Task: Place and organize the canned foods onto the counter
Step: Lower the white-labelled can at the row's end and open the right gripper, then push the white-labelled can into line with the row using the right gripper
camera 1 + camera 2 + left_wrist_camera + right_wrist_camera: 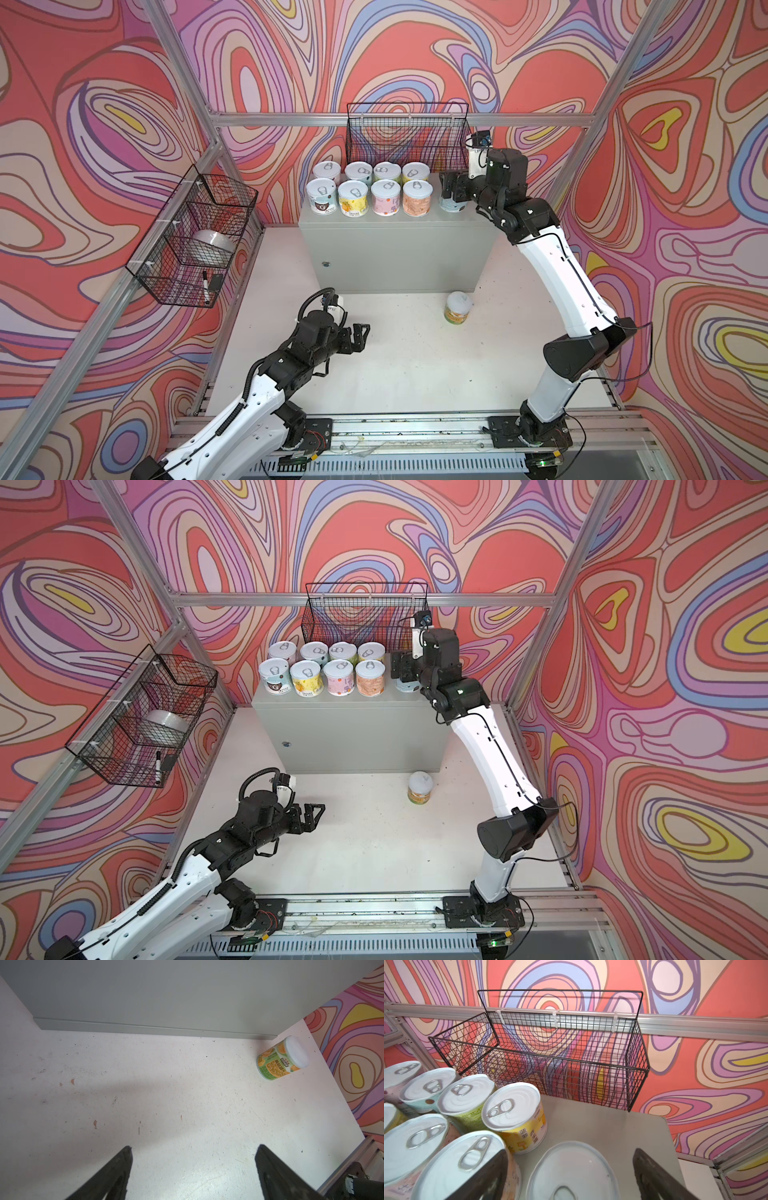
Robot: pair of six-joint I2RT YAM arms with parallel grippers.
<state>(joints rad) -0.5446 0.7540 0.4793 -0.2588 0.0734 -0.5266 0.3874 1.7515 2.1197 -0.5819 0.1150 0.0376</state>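
"Grey metal first: how many are up on the upper bench (395,257)?" Sam asks.

"Eight cans (385,192) stand on its top in two rows of four, lids up. A ninth can (452,206) stands upright at the right end of the front row."

"Is the right claw (571,1153) holding that one?"

"It straddles it, but in the right wrist view the jaws stand wide, with a gap showing on one side of the lid. I'd call it spread and gripping nothing. The ninth can rests on the upper bench."

"And the last?"

"The capped can (458,307), green-orange label and plain white cap, stands on the lower bench (395,365), near the upper bench's right front corner. The left claw (194,1147) hangs over the lower bench, jaws wide, empty, well apart from the capped can."

"So nine of ten?"

"By my count, yes. One pick-up and lift is left, and the spot behind the ninth can looks bare."
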